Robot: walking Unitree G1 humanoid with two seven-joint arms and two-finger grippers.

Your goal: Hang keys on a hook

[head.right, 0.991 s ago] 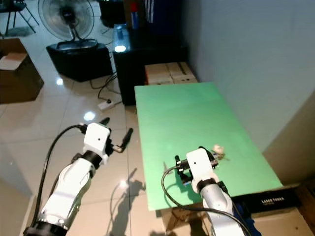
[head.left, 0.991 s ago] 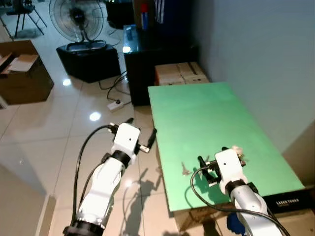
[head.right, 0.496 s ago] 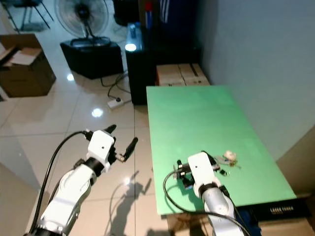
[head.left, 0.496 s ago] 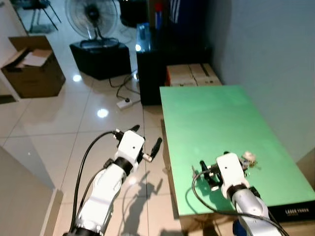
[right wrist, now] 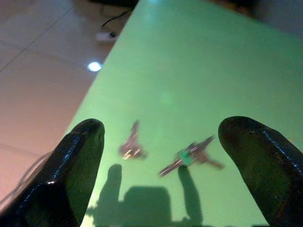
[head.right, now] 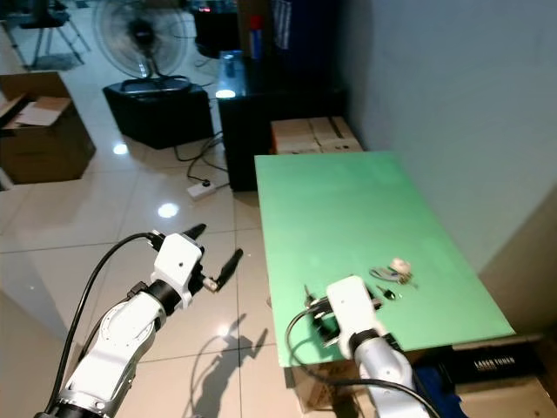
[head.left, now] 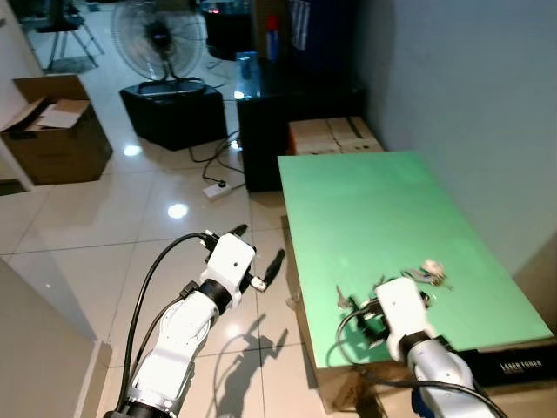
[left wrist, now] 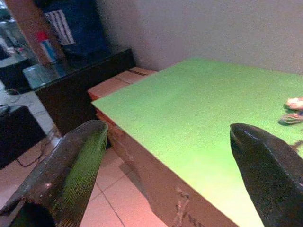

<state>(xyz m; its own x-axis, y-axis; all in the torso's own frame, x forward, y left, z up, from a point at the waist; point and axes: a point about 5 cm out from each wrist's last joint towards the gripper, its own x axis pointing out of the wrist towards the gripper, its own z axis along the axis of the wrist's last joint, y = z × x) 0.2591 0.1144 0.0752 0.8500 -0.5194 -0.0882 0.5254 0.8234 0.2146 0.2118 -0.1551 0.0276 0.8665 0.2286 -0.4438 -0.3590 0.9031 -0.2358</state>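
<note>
Jaws of the right gripper (right wrist: pixel 161 156) stand wide apart, holding nothing, hovering low over the near edge of the flat green table top (head.left: pixel 374 218). Between its two black fingers, just ahead on the table, lie two small loose metal keys: a plain silver key (right wrist: pixel 130 144) toward one finger, and a silver key with a green tag (right wrist: pixel 189 155) toward the other. Both lie flat and are close together but not touching; the tagged one's long axis runs slantwise across the gap between the fingers, the plain one's more along the reach. Reaching ahead as well as down probably brackets them, though which of the two gets caught can't be told.

Left gripper (head.left: pixel 252 261) also open wide and empty, hanging out over the shiny tiled floor (head.left: pixel 104 218) beside the table's left edge, well apart from any key. Right arm is clearly nearer.

Farther along the table, beyond the right gripper and toward the grey wall (head.left: pixel 470 104), sits a small key bunch with a pale round fob (head.left: pixel 428 270). Past the table's far end: brown cardboard boxes (head.left: pixel 335 135), then a black cabinet (head.left: pixel 278 104), then a black standing fan (head.left: pixel 161 39). The hook can't be made out.
</note>
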